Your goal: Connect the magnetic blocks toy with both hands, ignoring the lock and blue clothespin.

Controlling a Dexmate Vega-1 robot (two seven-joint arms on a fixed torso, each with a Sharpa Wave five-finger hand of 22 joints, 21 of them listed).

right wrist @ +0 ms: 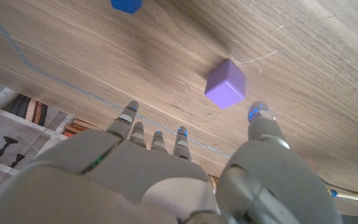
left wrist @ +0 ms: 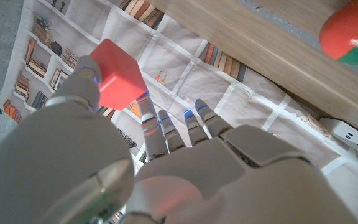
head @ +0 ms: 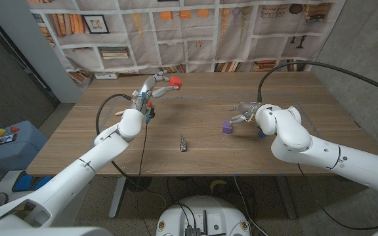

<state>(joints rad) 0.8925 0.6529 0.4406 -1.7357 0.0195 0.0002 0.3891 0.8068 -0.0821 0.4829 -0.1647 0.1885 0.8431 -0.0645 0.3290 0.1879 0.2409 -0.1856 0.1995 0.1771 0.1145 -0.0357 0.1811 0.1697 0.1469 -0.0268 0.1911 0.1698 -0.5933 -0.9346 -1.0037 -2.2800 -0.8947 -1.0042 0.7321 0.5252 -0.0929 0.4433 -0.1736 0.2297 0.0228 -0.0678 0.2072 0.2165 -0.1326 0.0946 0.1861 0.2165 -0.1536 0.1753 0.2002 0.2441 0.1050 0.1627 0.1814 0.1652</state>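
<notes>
Red block [head: 175, 81] in left robot hand [head: 151, 87]

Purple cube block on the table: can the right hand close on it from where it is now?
No, it must first move closer. The right hand hangs open just by the small purple cube block, fingers spread, and the wooden table around the block is bare.

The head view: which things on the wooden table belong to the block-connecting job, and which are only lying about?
Job:
red magnetic cube, held by the left hand
purple magnetic cube, on the table beside the right hand

Lying about:
small metal lock
blue clothespin, mostly hidden
</notes>
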